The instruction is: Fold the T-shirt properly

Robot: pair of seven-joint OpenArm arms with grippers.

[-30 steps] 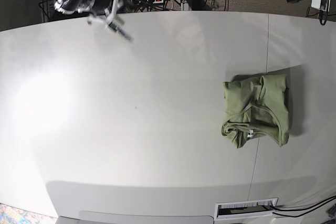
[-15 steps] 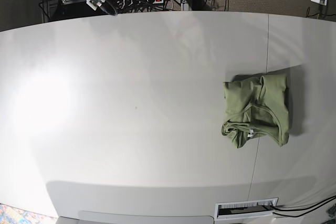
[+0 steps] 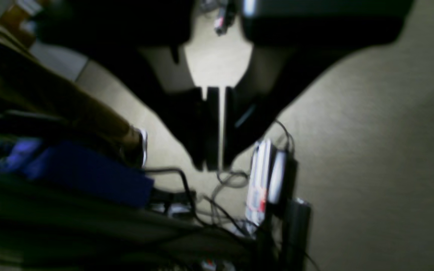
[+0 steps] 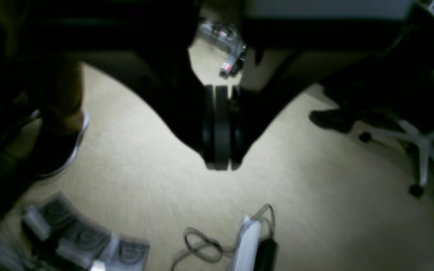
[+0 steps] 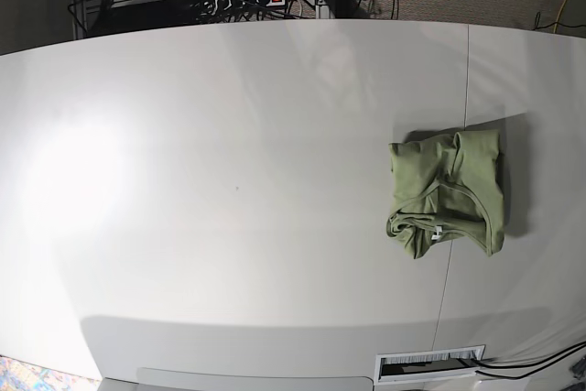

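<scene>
your t-shirt (image 5: 448,192) lies folded in a small bundle on the white table (image 5: 229,180), toward the base view's right, just as it did a second ago. the right arm seen then at the table's far left edge is gone from that view. your left gripper (image 3: 214,165) and right gripper (image 4: 222,165) are both closed on nothing, over carpet (image 4: 315,195) and cables (image 3: 202,203).

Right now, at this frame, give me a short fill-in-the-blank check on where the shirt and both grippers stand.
1. The T-shirt lies in a compact bundle on the white ____.
2. In the base view, the number of arms over the table is ____.
3. The left gripper and right gripper both have their jaws ____.
4. Both wrist cameras look down at the ____, not the tabletop.

Missing words: table; zero; shut; floor
</scene>
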